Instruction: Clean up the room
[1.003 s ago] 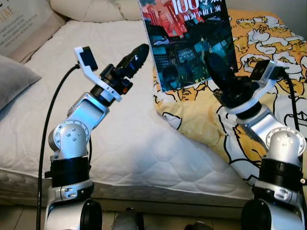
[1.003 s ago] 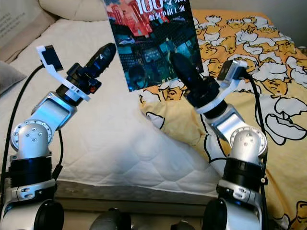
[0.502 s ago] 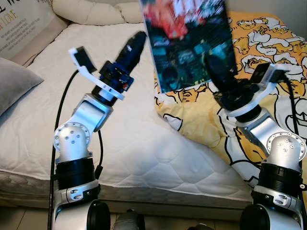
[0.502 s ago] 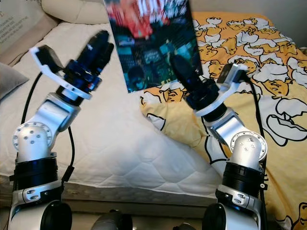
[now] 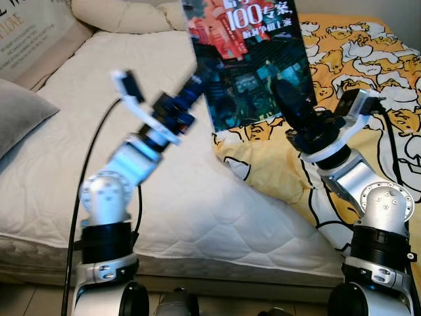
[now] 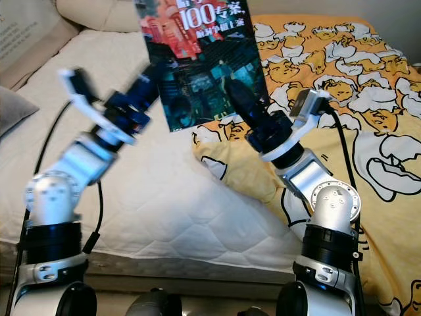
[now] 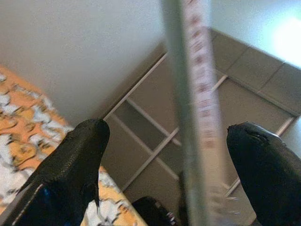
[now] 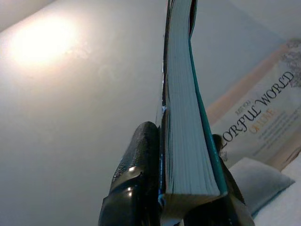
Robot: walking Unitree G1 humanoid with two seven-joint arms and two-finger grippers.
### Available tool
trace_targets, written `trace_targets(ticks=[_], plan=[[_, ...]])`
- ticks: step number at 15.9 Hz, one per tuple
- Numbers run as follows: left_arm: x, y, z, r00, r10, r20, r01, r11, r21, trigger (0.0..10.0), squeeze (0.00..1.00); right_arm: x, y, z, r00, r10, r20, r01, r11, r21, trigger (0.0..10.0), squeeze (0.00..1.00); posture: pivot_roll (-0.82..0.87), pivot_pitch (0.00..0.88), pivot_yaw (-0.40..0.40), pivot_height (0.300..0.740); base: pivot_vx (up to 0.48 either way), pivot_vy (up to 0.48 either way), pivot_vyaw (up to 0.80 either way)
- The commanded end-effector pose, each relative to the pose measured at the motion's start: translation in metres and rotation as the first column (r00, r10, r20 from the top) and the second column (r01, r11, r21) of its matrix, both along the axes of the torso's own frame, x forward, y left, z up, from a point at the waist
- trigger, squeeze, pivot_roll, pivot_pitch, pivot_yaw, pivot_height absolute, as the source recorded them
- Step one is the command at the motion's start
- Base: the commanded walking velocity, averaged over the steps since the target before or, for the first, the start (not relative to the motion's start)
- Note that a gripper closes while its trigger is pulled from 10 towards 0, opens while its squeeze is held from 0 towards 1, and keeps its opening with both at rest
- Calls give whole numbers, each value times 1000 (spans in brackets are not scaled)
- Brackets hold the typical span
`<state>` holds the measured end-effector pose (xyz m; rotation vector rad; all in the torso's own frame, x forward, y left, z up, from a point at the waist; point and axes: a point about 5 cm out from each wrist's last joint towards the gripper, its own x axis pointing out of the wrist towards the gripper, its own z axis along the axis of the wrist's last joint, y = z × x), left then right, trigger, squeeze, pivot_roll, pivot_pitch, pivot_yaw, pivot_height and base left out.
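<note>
1. The right gripper (image 8: 183, 188) is clamped on a paperback book (image 5: 247, 62), one finger on each cover near a lower corner. The book is held upright in the air above the bed, over the seam where the white mattress (image 5: 131, 151) meets the yellow cartoon-print duvet (image 5: 348, 72).
2. The left gripper (image 7: 164, 155) is up at the book's near edge with its fingers (image 7: 75, 160) spread wide — the edge sits between them, touching neither.
3. Handling, as a guess: light enough for one gripper, but held by a corner it will want to swing. The glossy cover looks slick, and the page block in the right wrist view already bows a little, so it is springy rather than stiff.
4. Best second hold — probably low on the spine side, opposite the right gripper, pinching both covers flat so that no pages fan out.
</note>
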<state>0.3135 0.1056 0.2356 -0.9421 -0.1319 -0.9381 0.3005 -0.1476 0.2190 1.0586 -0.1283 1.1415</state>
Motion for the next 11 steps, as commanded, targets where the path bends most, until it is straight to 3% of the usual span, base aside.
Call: trace_targets(ticks=[1, 3, 4, 5, 8, 9, 11], plan=[[1, 3, -2, 999, 33, -1, -33, 999, 37, 10000, 0, -5, 4, 7, 999, 19, 46, -19, 1000, -3, 0, 0, -15, 0, 87, 740, 0, 0, 0], [-3, 2, 4, 999, 6, 42, -6, 1000, 16, 10000, 0, -9, 11, -3, 999, 42, 21, -40, 997, -73, 0, 0, -16, 0, 82, 740, 0, 0, 0], [-5, 2, 4, 999, -3, 50, 2, 1000, 15, 3843, 0, -10, 12, -7, 999, 43, 8, -42, 995, -93, 0, 0, -15, 0, 81, 740, 0, 0, 0], [-7, 3, 1, 999, -12, 46, 11, 1000, 21, 0, 0, -12, 13, -12, 999, 42, -8, -42, 995, -90, 0, 0, -12, 0, 81, 740, 0, 0, 0], [-16, 9, -13, 1000, -9, -10, 10, 999, 43, 0, 0, -19, 15, -23, 998, 36, -43, -39, 996, -80, 0, 0, -13, 0, 84, 740, 0, 0, 0], [-24, 12, -28, 998, -16, -55, 23, 993, 117, 0, 0, -24, 16, -29, 998, 40, -55, -44, 996, -77, 0, 0, -5, 0, 76, 740, 0, 0, 0], [-31, 16, -39, 996, -6, -85, 17, 991, 136, 0, 0, -30, 18, -35, 996, 55, -64, -60, 996, -73, 0, 0, -2, 0, 71, 740, 0, 0, 0]])
